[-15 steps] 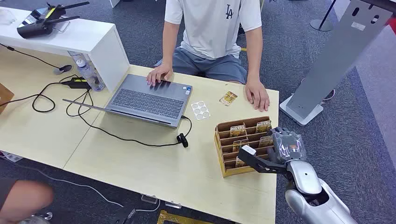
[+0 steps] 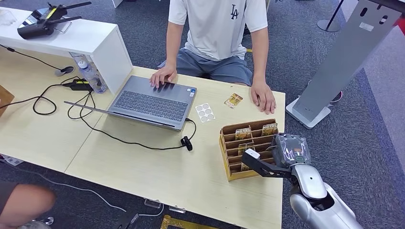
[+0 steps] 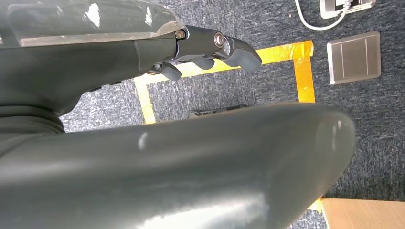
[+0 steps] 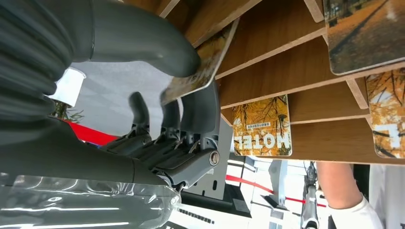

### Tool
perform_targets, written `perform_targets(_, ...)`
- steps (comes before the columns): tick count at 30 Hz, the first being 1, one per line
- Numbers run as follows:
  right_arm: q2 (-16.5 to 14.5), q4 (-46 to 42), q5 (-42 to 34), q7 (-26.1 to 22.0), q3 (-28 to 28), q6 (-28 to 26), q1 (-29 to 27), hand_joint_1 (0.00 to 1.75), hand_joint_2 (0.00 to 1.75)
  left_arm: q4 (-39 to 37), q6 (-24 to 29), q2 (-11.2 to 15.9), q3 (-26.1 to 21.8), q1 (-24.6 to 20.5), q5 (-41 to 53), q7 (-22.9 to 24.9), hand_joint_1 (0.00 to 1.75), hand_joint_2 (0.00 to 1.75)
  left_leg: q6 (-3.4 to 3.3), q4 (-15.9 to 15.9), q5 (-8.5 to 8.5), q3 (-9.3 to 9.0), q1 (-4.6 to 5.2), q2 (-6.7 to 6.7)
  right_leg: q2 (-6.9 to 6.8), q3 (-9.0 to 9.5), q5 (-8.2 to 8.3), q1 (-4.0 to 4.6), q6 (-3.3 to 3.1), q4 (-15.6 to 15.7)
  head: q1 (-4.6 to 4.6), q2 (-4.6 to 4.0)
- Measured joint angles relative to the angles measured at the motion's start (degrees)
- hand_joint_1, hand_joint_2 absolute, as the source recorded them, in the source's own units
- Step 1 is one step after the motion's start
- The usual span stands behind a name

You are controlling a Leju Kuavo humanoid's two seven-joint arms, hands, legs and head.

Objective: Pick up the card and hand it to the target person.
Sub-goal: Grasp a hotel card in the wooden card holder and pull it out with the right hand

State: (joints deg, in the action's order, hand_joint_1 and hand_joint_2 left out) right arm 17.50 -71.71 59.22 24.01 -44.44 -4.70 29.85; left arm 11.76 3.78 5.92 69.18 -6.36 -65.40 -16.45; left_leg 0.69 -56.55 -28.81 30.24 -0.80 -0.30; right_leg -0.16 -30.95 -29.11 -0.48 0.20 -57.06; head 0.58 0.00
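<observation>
The right hand (image 4: 157, 119) is pinching a yellow autumn-print card (image 4: 203, 62) between thumb and fingers (image 4: 191, 109), still partly inside the slotted wooden card rack (image 2: 239, 148); a shallow edge grip is risking slip or snagging the slot.

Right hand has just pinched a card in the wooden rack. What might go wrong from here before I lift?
1. The right hand pinches the yellow autumn-print card only by its edge, between thumb and fingers; it may slip or twist out on the lift.
2. The card is still partly inside the slotted wooden card rack, so it could catch on a divider and drag the rack.
3. The rack stands near the edge of the pale wooden table; a tug might shift it toward that edge.
</observation>
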Motion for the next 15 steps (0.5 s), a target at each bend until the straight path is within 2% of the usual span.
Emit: perform_targets(15, -0.03, -0.12, 0.16, 0.32, 0.07, -0.05, 0.04, 1.54, 1.75, 0.0, -0.54, 0.0, 0.01, 0.0, 0.59, -0.56, 0.0, 0.0, 0.0, 0.0, 0.0, -0.01, 0.0, -0.01, 0.0, 0.01, 0.0, 0.0, 0.0, 0.0, 0.01, 0.01)
